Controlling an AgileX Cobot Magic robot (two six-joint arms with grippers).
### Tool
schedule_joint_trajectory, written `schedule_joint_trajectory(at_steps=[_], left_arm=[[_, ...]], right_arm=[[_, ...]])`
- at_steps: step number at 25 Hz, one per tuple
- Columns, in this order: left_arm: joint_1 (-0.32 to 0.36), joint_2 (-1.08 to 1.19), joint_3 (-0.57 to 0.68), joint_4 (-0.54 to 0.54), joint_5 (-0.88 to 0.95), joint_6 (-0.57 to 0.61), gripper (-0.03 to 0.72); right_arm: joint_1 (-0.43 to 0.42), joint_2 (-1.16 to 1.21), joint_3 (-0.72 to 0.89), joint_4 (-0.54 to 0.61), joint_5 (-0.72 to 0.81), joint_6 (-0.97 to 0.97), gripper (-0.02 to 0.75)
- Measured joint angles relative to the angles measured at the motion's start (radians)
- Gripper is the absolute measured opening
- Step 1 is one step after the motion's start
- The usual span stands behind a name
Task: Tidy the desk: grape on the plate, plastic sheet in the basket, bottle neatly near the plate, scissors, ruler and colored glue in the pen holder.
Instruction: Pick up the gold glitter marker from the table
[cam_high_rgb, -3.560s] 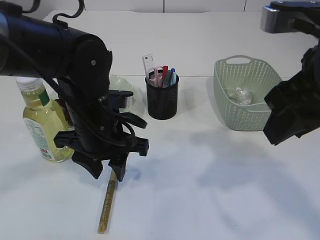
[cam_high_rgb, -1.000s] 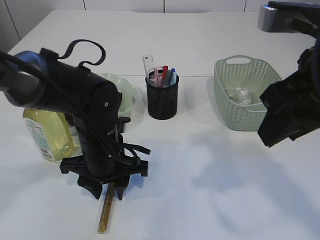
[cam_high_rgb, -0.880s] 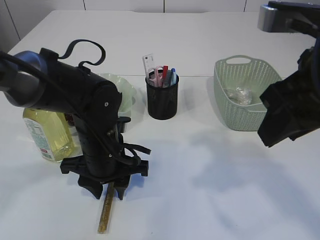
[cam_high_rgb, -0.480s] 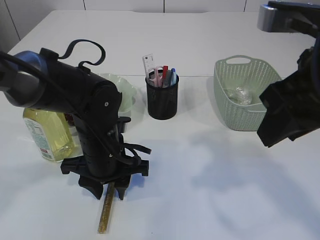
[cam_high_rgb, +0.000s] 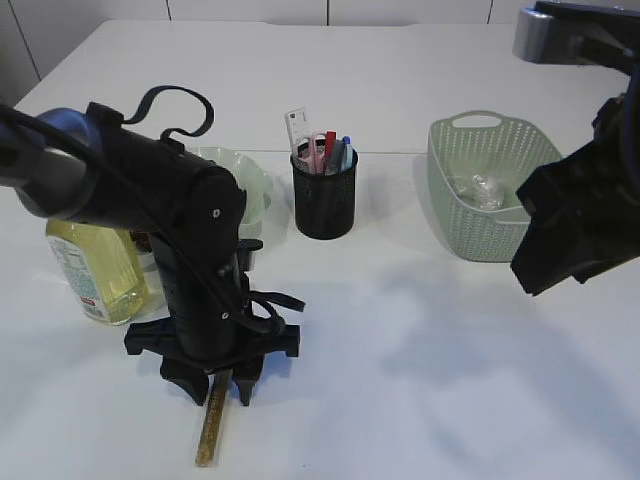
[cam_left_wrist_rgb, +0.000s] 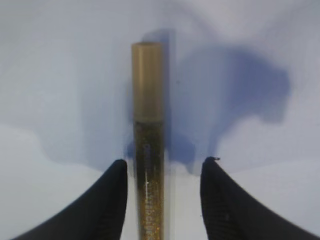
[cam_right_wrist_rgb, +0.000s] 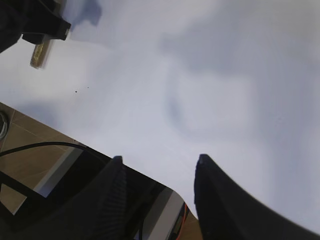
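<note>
Your left tool (cam_left_wrist_rgb: 162, 172) straddles the colored glue (cam_left_wrist_rgb: 148, 145), jaws apart; centre it, lower to the surface (cam_high_rgb: 420, 350), then close; right tool (cam_right_wrist_rgb: 155, 172) idle, apart.

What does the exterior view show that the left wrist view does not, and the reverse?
Only the exterior view shows the bottle, the plate, the pen holder with pens and a ruler in it, the basket and the right arm. Only the left wrist view shows clearly the gap between the glue and the right finger. Both show the left tool open, one finger on each side of the glue, and the glue lying on the white table, under the left tool.
</note>
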Motion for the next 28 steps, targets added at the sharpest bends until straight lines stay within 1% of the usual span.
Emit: schedule_joint_trajectory(at_steps=[18,20,25,28], left_arm=[[0.0,0.016,0.0,-0.017,-0.012,0.0,0.347],[0.0,0.017,0.0,-0.01,-0.012,0.0,0.323],[0.0,0.019,0.0,-0.002,-0.012,0.0,0.209],[0.0,0.019,0.0,-0.002,-0.012,0.0,0.188]], right_arm=[[0.0,0.0,0.0,0.0,0.0,0.002,0.365],[0.0,0.0,0.0,0.0,0.0,0.002,0.365],[0.0,0.0,0.0,0.0,0.0,0.002,0.365],[0.0,0.0,0.0,0.0,0.0,0.002,0.365]])
